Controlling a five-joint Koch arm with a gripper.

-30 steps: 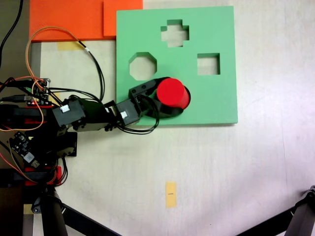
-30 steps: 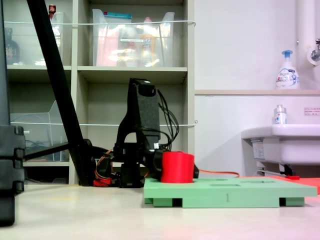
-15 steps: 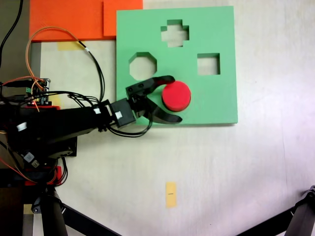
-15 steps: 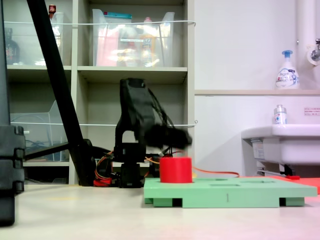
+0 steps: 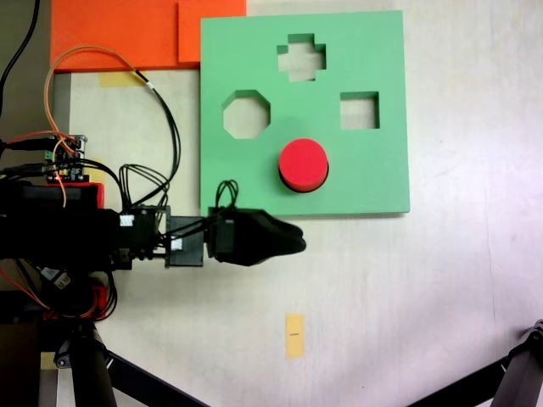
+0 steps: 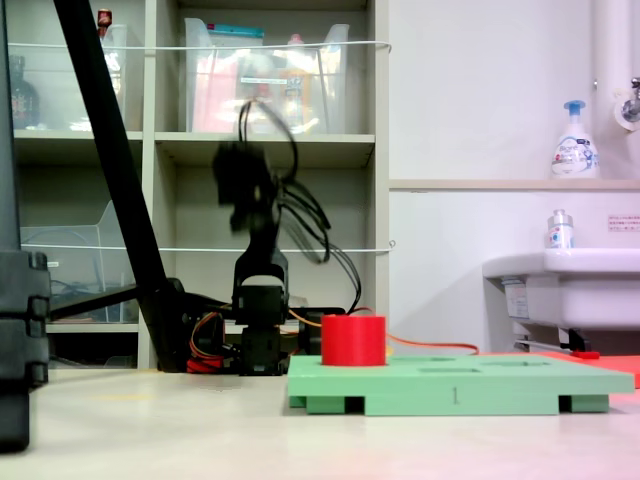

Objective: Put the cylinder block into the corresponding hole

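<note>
I have let go and pulled my gripper (image 5: 284,240) back, off the green board (image 5: 373,182); its jaws look closed on nothing. The red cylinder block (image 5: 303,164) now sits in its round hole mid-frame. Job looks done.

Open surface (image 5: 407,288) lies around the green board (image 5: 373,182); only the red cylinder (image 5: 304,164) stands up from it.

The cylinder block (image 5: 304,164) sits in the foam board (image 5: 373,182) (gripper (image 5: 293,242) just off the board's near edge).
</note>
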